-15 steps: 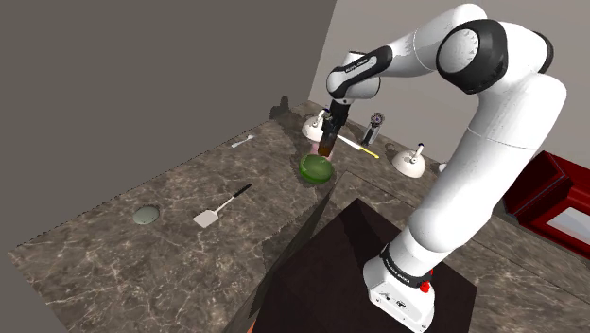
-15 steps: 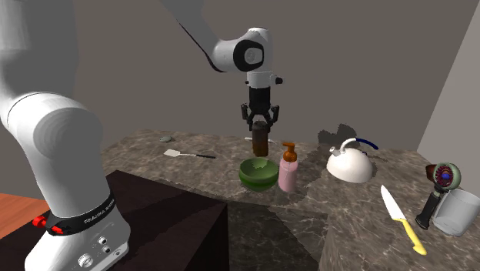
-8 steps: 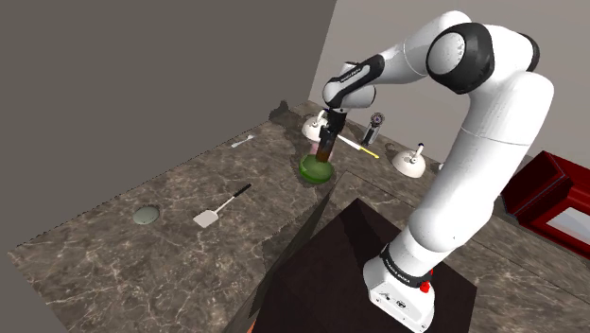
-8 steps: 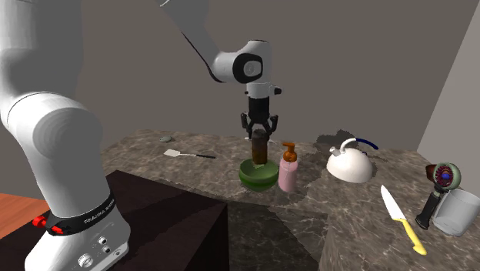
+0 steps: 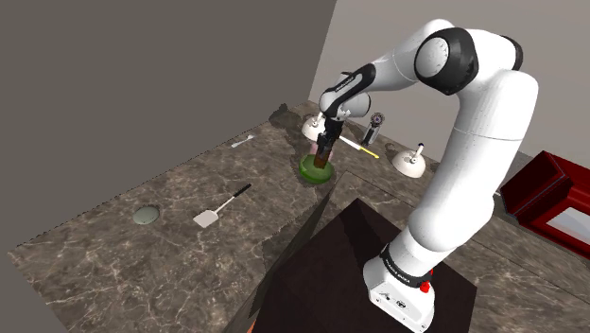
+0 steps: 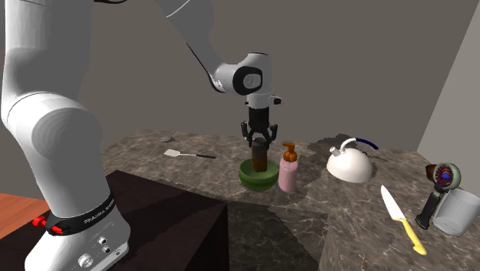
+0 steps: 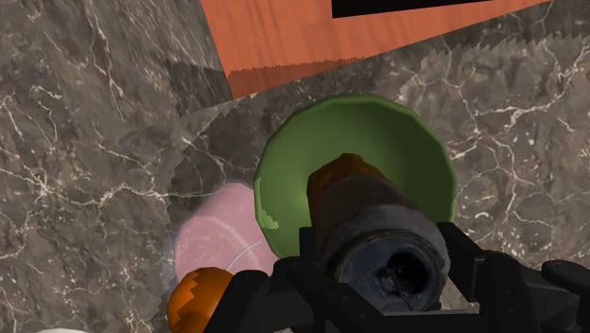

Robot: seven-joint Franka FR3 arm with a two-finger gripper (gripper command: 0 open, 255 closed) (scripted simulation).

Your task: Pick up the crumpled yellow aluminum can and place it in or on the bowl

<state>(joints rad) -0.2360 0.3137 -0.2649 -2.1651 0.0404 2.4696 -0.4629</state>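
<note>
Dark marbled tabletop (image 6: 350, 199) lies below my hand (image 6: 259, 141), clamped on the upright crumpled brown can (image 6: 260, 158), whose base looks inside the green bowl (image 6: 246, 177): lift and carry done, I judge, release left.

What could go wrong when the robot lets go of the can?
1. The brown can is held upright by the gripper, low over the green bowl, and it is taller than the bowl is deep. Once released, it may tip and tumble over the rim.
2. The pink soap bottle stands right beside the bowl. The gripper might knock it over when it opens or backs off sideways.
</note>
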